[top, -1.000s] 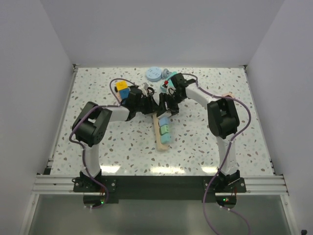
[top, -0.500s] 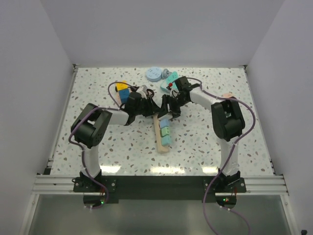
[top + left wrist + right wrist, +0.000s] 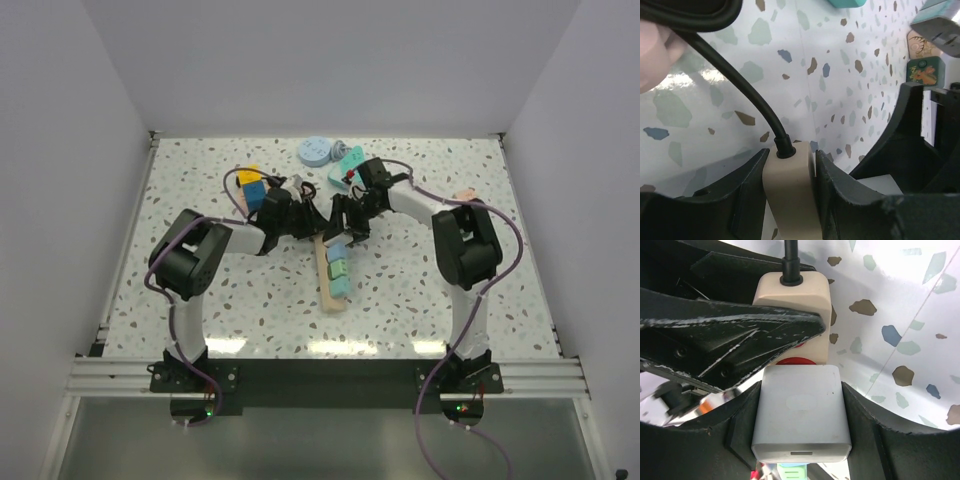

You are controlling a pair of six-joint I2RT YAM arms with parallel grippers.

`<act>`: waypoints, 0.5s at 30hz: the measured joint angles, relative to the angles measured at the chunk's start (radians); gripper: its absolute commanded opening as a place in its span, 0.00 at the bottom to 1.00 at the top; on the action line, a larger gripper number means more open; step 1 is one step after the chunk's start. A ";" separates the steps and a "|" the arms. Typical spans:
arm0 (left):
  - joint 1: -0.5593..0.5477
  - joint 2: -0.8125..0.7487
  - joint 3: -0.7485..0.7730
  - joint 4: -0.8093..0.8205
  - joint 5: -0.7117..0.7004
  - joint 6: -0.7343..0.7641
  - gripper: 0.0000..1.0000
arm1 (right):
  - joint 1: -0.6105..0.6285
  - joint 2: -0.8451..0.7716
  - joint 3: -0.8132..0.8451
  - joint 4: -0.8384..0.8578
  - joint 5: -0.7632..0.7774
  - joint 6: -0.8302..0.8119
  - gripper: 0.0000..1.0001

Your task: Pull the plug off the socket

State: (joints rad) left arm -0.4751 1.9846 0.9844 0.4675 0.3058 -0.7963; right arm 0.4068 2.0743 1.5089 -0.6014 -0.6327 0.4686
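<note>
The socket is a long cream-beige strip lying lengthwise mid-table, with a blue plug and a green plug on it. Both grippers meet over its far end. In the left wrist view, my left gripper is shut on the socket's end, where the black cord leaves it. In the right wrist view, my right gripper is shut on a white square plug, which sits against a red outlet of the socket. From above, the white plug shows in the right gripper's fingers.
At the back stand a light blue disc and a teal block. A yellow and blue block sits by the left arm, and a pink piece lies behind the right arm. Small picture tiles lie near the grippers.
My left gripper's jaws have closed onto the socket's end and the left arm has shifted slightly right. The right gripper keeps its hold on the white plug.
</note>
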 measured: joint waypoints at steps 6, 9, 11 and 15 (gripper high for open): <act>0.018 0.008 -0.001 -0.032 0.032 -0.005 0.00 | 0.081 -0.055 -0.012 -0.003 0.200 0.033 0.00; 0.016 0.009 0.002 -0.022 0.040 -0.005 0.00 | 0.080 -0.078 -0.019 -0.010 0.229 0.023 0.00; 0.012 0.008 0.007 -0.013 0.044 -0.002 0.00 | 0.050 -0.094 -0.044 0.003 0.182 0.013 0.00; 0.026 0.012 -0.001 -0.036 0.043 0.002 0.00 | -0.131 -0.157 -0.060 -0.008 0.053 -0.011 0.00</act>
State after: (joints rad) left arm -0.4488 1.9968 0.9833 0.4316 0.3489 -0.7944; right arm 0.2760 1.9175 1.4487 -0.6098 -0.5797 0.4580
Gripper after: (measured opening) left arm 0.431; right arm 0.592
